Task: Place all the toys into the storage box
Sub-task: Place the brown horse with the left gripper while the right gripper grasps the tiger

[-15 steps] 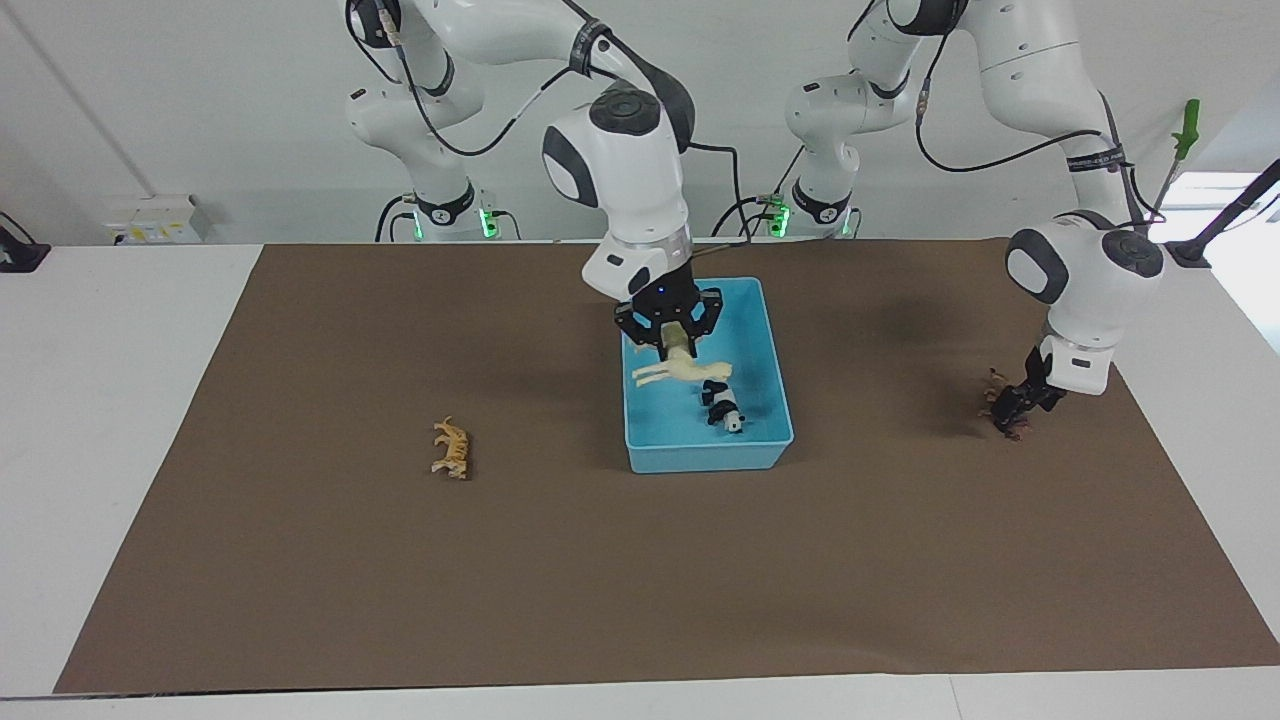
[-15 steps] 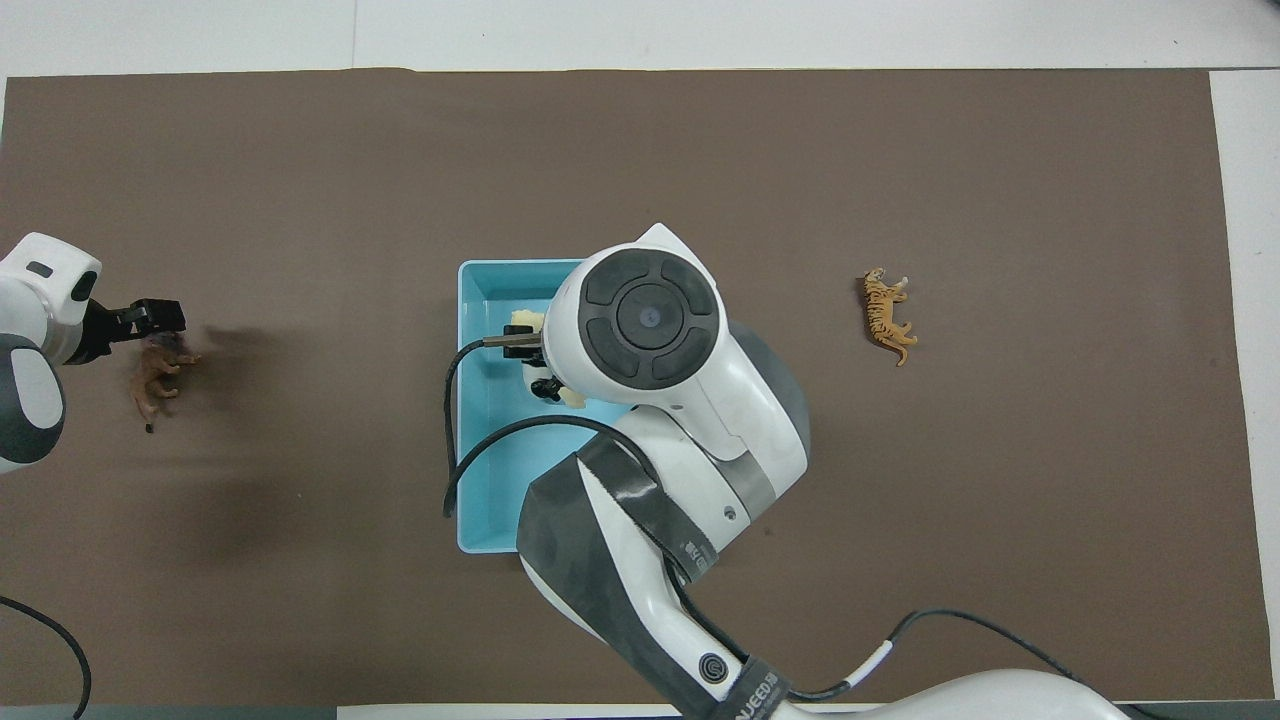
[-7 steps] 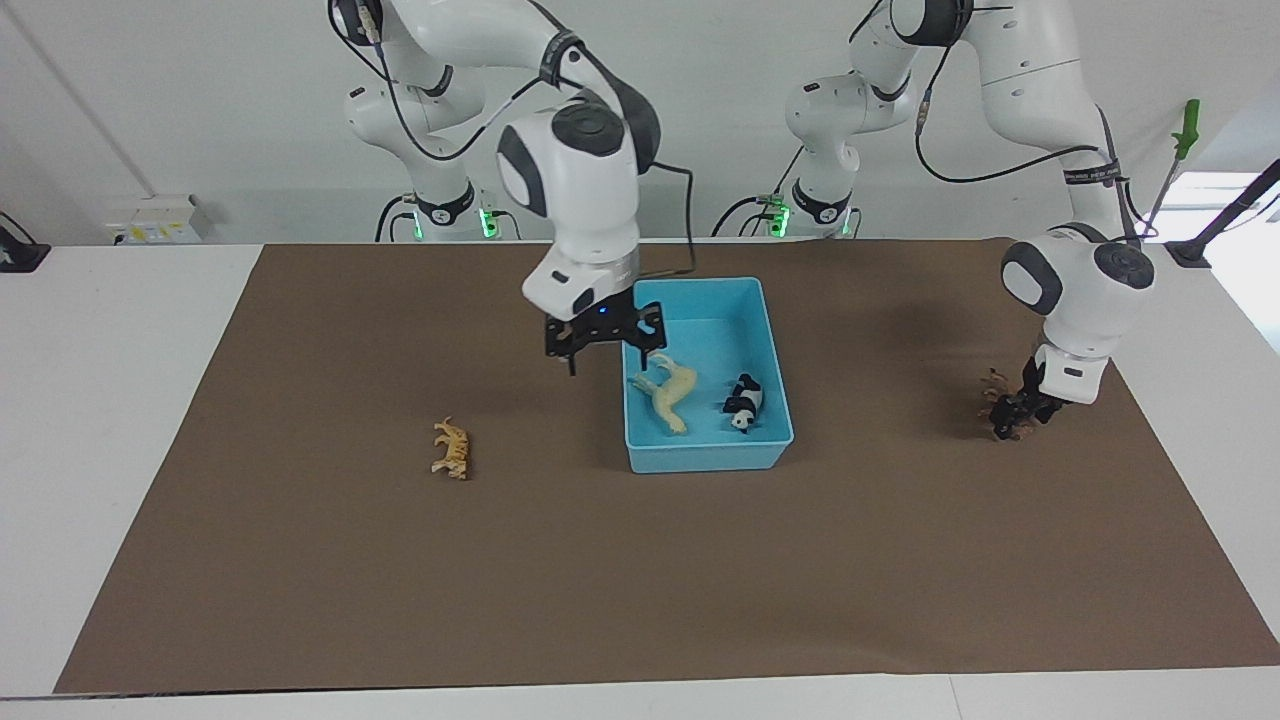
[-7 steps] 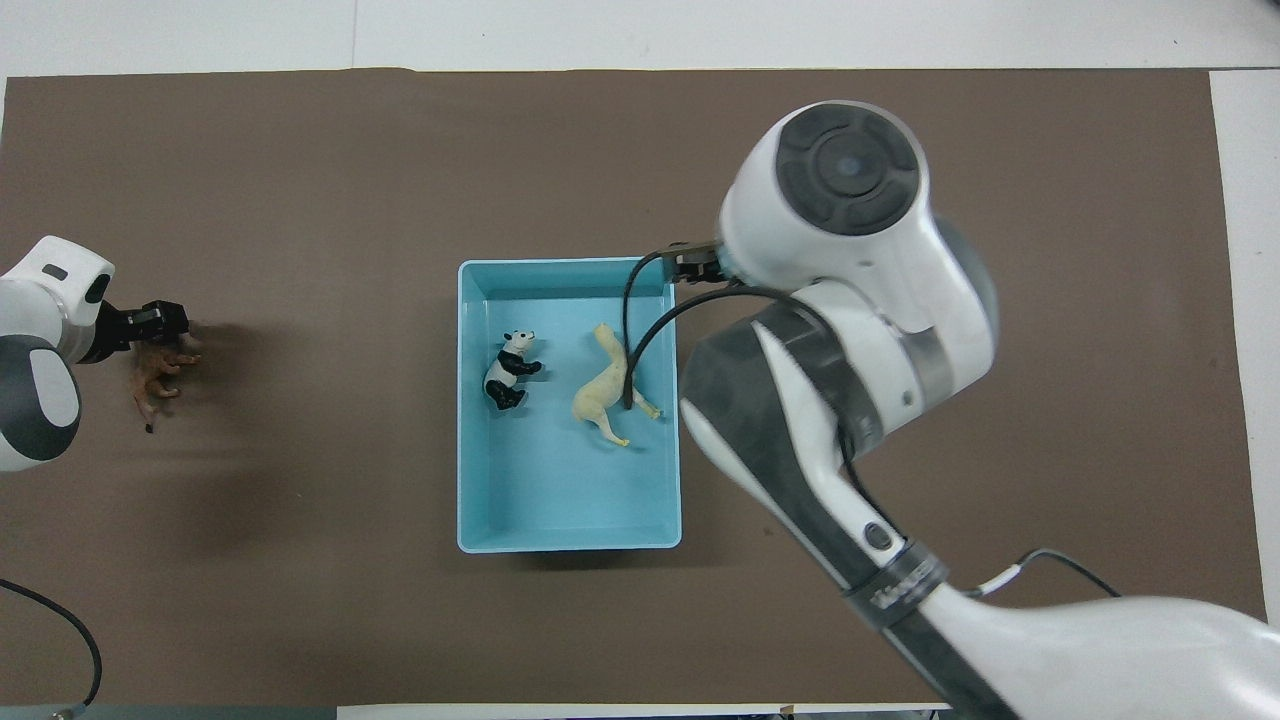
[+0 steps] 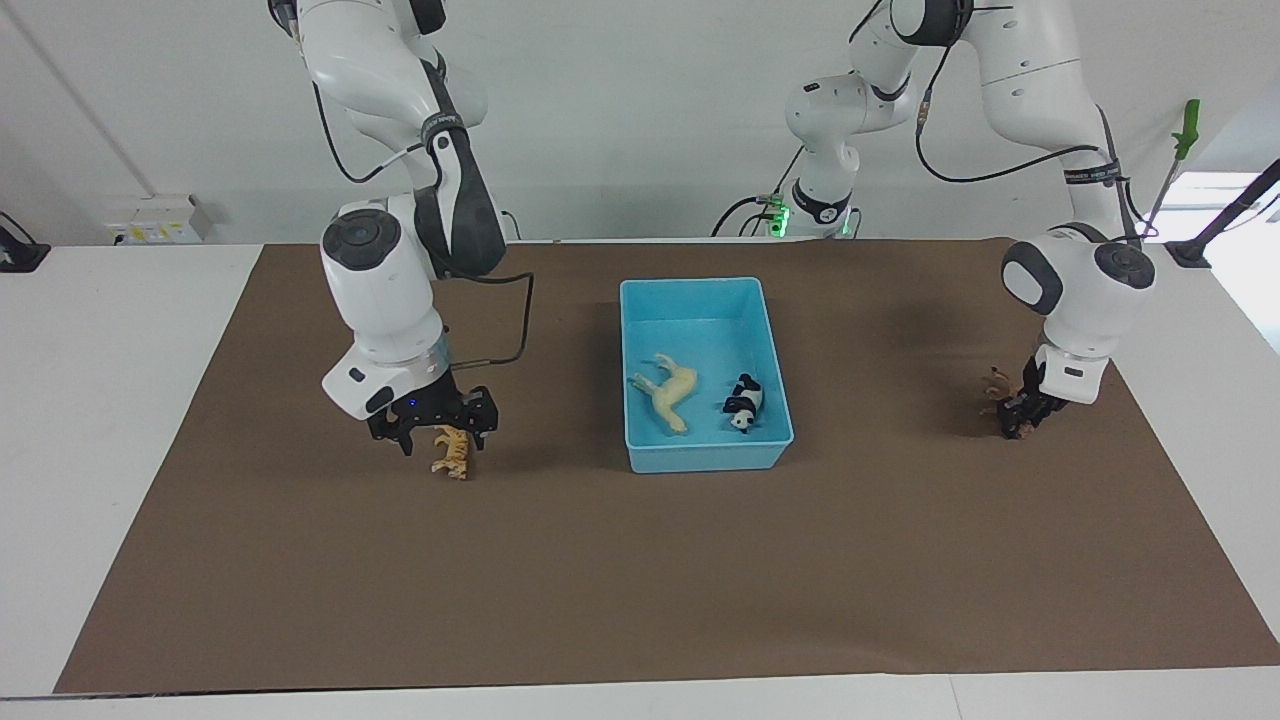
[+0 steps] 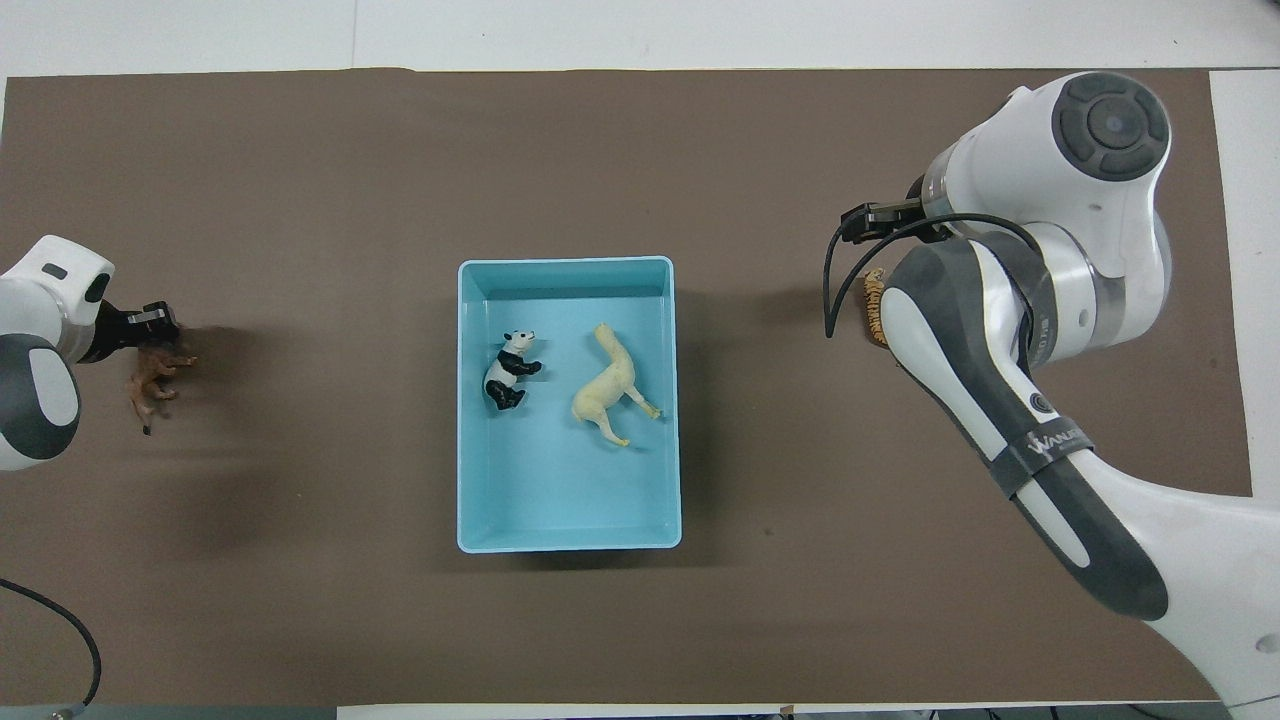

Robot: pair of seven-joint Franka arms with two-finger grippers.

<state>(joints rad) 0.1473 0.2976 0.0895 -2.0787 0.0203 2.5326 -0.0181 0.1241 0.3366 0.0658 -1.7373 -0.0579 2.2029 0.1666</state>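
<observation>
The light blue storage box (image 5: 705,455) (image 6: 568,535) sits mid-table. In it lie the cream horse (image 5: 670,390) (image 6: 608,388) and the panda (image 5: 743,402) (image 6: 508,370). The orange tiger (image 5: 453,455) stands on the mat toward the right arm's end; in the overhead view only a sliver of the tiger (image 6: 873,308) shows beside the arm. My right gripper (image 5: 440,440) is open and empty, still well above the tiger. My left gripper (image 5: 1025,412) (image 6: 140,326) is down at the dark brown maned animal (image 5: 998,392) (image 6: 150,385) on the mat at the left arm's end.
A brown mat (image 5: 640,580) covers most of the white table (image 5: 110,400). A wall socket box (image 5: 160,218) is behind the table near the right arm's base. A green-handled tool (image 5: 1185,130) stands by the left arm's end.
My right gripper let the horse drop into the box, then swung out of the box and came down over the tiger. My left gripper sank a little lower onto the brown animal.
</observation>
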